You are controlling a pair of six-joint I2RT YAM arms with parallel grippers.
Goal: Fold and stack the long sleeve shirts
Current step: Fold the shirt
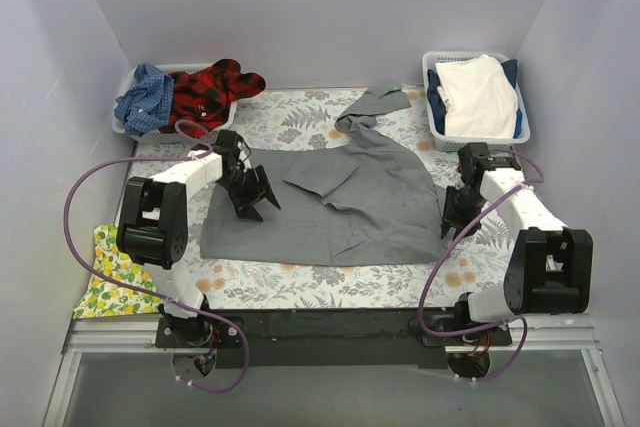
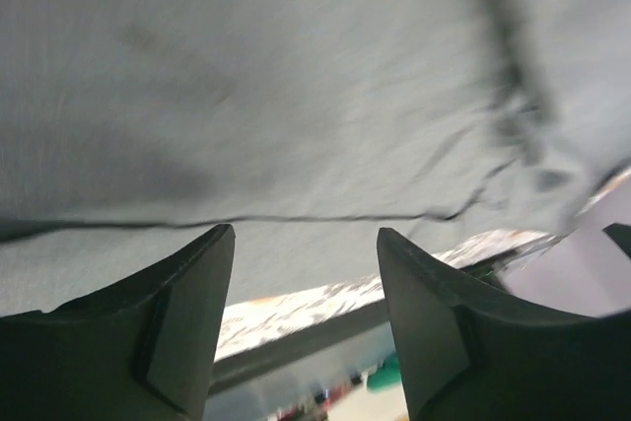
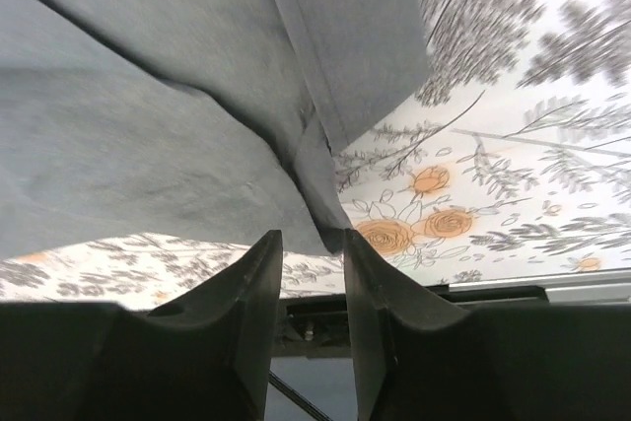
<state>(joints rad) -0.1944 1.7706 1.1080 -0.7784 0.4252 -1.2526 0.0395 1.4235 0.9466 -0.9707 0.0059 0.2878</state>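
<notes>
A large mid-grey long sleeve shirt [image 1: 340,197] lies spread on the fern-print cover, one sleeve trailing toward the back right. My left gripper [image 1: 252,197] hovers over its left part, jaws open and empty; the left wrist view shows the grey shirt [image 2: 296,96] beyond the left gripper [image 2: 306,234]. At the shirt's right edge my right gripper [image 1: 455,215] stands with its jaws apart. In the right wrist view a corner of the shirt [image 3: 148,145] ends right at the tips of the right gripper [image 3: 311,234]. A red-black plaid shirt [image 1: 210,92] and a blue checked one [image 1: 145,97] lie bunched at the back left.
The plaid and checked shirts sit in a white basket [image 1: 125,129]. Another white basket [image 1: 520,132] at the back right holds white and dark blue cloth. A yellow lemon-print cloth [image 1: 115,267] lies at the near left. Grey walls close in three sides.
</notes>
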